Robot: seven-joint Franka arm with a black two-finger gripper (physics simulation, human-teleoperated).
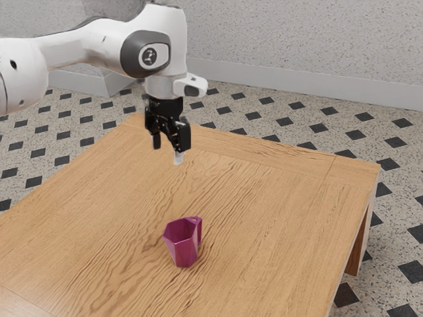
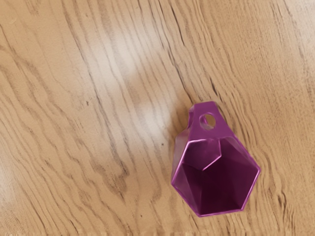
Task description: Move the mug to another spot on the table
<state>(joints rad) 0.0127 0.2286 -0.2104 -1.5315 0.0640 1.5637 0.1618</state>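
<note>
- The arm [image 1: 99,43] comes in from the exterior view's left and bends down over the far half of the table [image 1: 284,198]. I judge this to be a high ready pose, with the approach not yet begun.
- The tool [image 1: 168,153] hangs from the arm pointing straight down, well above the wood. Its 2 fingers stand apart with nothing between them, so it grips nothing. A downward aim like this suits a top grasp on an upright vessel.
- The mug [image 1: 184,242] is a magenta, faceted cup. It stands upright on its narrower base with its mouth facing up, on the near middle of the table. It is untouched, so no part of the task is done yet.
- In the exterior view the mug lies at about 6 o'clock from the tool, a shade toward 5, and well apart from it. The tool is both higher than the mug and farther back.
- In the wrist view the mug [image 2: 214,169] sits off to one side rather than under the hand. The open 6-sided rim and the dark inside show plainly there.
- The handle [image 1: 196,220] sits at about 1 o'clock on the mug's body in the exterior view, turned toward the table's far side. The pierced handle [image 2: 206,120] is also clear from above.
- Bare wood stretches toward 3 o'clock from the mug, which looks like ample room for a new spot.
</note>
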